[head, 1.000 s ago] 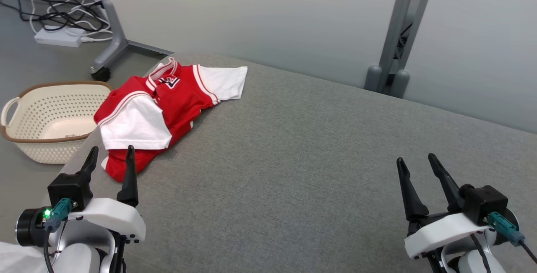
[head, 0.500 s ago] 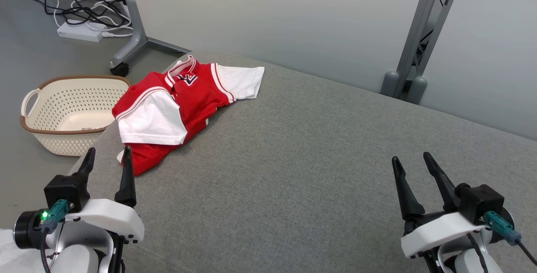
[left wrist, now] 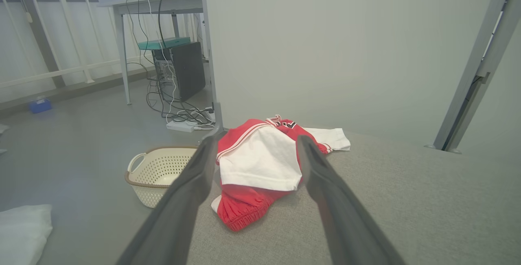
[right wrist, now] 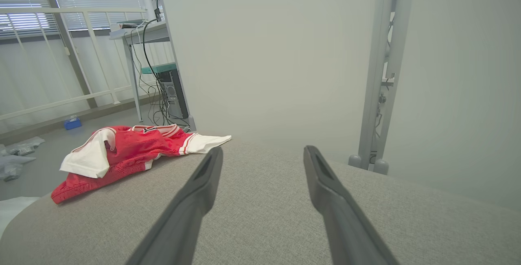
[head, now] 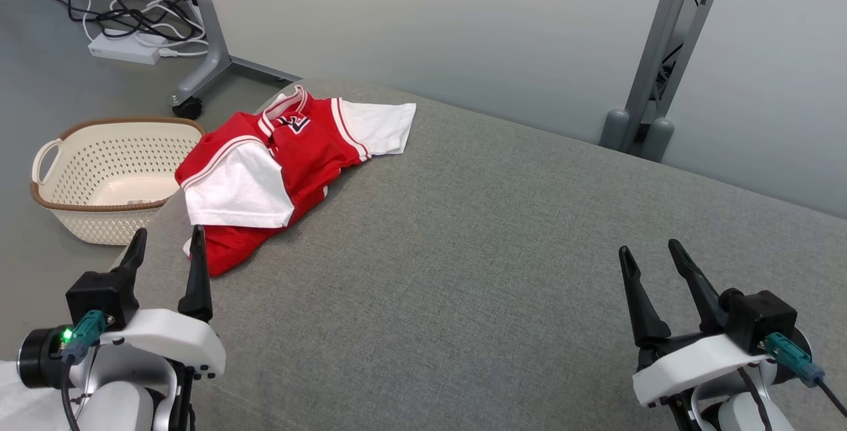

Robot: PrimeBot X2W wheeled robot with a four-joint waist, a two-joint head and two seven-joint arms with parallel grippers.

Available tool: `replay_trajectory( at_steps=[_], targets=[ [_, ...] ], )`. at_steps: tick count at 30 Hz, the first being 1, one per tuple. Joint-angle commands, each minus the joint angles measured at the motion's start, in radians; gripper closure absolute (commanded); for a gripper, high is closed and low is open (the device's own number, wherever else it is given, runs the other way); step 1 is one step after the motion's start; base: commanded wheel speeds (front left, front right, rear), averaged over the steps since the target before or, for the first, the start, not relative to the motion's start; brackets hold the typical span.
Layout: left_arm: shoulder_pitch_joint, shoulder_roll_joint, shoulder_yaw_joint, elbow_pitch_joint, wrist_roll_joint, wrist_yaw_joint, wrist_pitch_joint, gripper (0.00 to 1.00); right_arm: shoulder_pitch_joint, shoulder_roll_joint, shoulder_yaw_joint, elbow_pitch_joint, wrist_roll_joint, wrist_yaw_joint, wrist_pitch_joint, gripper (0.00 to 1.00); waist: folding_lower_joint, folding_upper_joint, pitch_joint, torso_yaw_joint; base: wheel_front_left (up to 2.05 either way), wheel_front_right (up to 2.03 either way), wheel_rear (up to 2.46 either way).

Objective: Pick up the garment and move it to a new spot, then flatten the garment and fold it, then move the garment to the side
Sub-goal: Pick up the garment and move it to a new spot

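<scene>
Garment [head: 265, 179], a red top with white sleeves, lies crumpled at the far left corner of the grey cloth-covered desk [head: 463, 252], close to the edge nearest the cream basket [head: 92, 229] on the floor; by the look of it, it is not yet picked up; left gripper [head: 167, 232] hovers just short of the near hem, fingers spread wide and empty, seemingly lined up for a grab; right gripper [head: 648, 247] waits well apart, likewise wide and empty; one sleeve folds over the body, hiding the front; the collar print is too small to read.
</scene>
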Motion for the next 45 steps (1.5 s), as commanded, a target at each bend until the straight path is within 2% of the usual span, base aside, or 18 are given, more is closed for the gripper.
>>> replay_trajectory(
  at_steps=[1, 8, 14, 20, 26, 34, 42, 43, 45],
  targets=[
    [-0.027, 0.007, -0.003, -0.015, -0.003, 0.003, 0.003, 0.0, 0.003, -0.001, -0.001, -0.006, 0.002, 0.002, 0.002, 0.0, 0.0, 0.0, 0.002, 0.001, 0.0, 0.0, 0.0],
    [-0.154, 0.033, -0.007, -0.107, 0.007, -0.004, 0.035, 0.0, -0.008, 0.0, -0.004, -0.02, 0.0, 0.002, 0.012, 0.0, 0.0, 0.0, 0.024, 0.0, 0.0, 0.0, 0.0],
    [-0.36, 0.069, -0.003, -0.103, -0.022, -0.034, 0.138, 0.0, -0.033, -0.004, 0.017, -0.042, -0.007, 0.002, 0.025, 0.0, 0.0, 0.0, 0.068, -0.046, 0.0, 0.0, 0.0],
    [-0.5, 0.099, -0.004, 0.126, -0.063, -0.073, 0.258, 0.0, -0.066, -0.013, 0.041, -0.056, -0.012, 0.002, 0.036, 0.0, 0.0, 0.0, 0.13, -0.119, 0.0, 0.0, 0.0],
    [-0.559, 0.11, 0.008, 0.417, -0.107, -0.106, 0.302, 0.0, -0.106, -0.025, 0.052, -0.067, -0.018, 0.002, 0.047, 0.0, 0.0, 0.0, 0.209, -0.195, 0.0, 0.0, 0.0],
    [-0.615, 0.135, 0.024, 0.676, -0.136, -0.127, 0.288, 0.0, -0.132, -0.038, 0.052, -0.085, -0.02, 0.002, 0.06, 0.0, 0.0, 0.0, 0.289, -0.25, 0.0, 0.0, 0.0],
    [-0.659, 0.183, 0.052, 0.839, -0.16, -0.124, 0.258, 0.0, -0.132, -0.049, 0.075, -0.101, -0.016, 0.002, 0.066, 0.0, 0.0, 0.0, 0.317, -0.288, 0.0, 0.0, 0.0],
    [-0.66, 0.192, 0.051, 0.854, -0.158, -0.123, 0.256, 0.19, -0.13, -0.05, 0.074, -0.101, -0.016, 0.002, 0.065, 0.0, 0.0, 0.0, 0.317, -0.292, 0.0, 0.0, 0.0],
    [-0.661, 0.2, 0.054, 0.884, -0.165, -0.129, 0.254, 0.87, -0.125, -0.053, 0.071, -0.102, -0.017, 0.002, 0.064, 0.0, 0.0, 0.0, 0.315, -0.298, 0.0, 0.0, 0.0]
  ],
)
